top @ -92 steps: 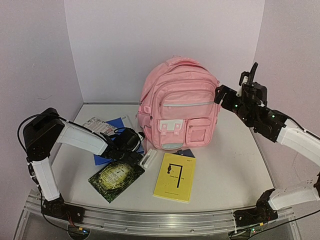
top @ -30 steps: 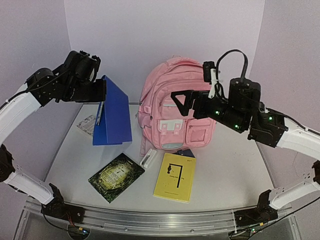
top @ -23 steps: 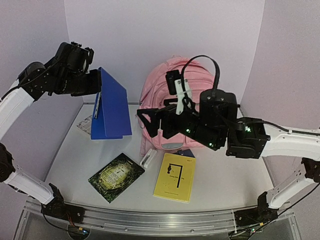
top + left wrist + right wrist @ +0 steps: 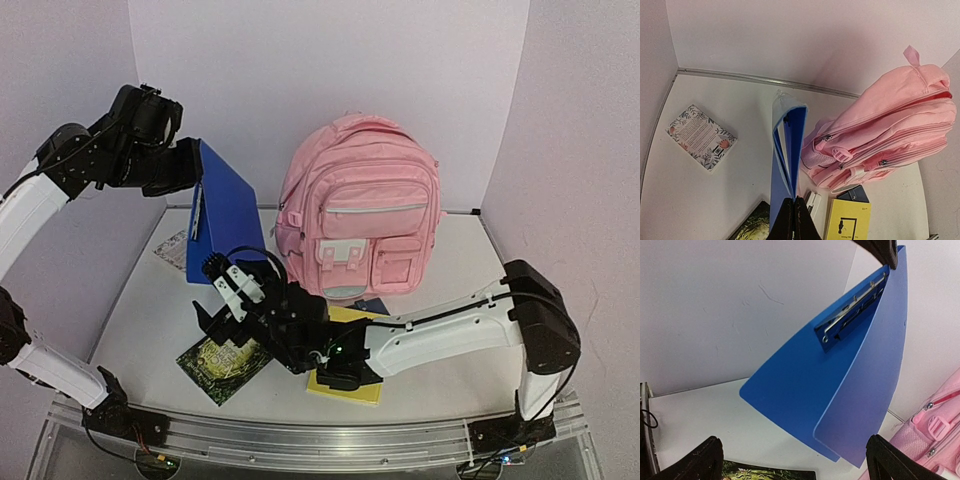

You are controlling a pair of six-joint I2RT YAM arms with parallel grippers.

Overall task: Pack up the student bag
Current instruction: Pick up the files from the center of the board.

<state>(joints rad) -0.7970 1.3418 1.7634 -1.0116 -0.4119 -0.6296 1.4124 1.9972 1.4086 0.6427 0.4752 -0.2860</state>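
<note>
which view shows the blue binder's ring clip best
The right wrist view: the blue binder hangs open toward it, so the metal ring clip inside is plain. The left wrist view sees only the binder's thin edge; top external shows mostly its outer cover.

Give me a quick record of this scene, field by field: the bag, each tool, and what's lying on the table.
bag: pink backpack, upright at the back of the table
left tool: shut on blue folder, held aloft, covers hanging apart
right tool: open, empty, low beneath the folder
lying flat: dark book, yellow book, floral booklet
</note>
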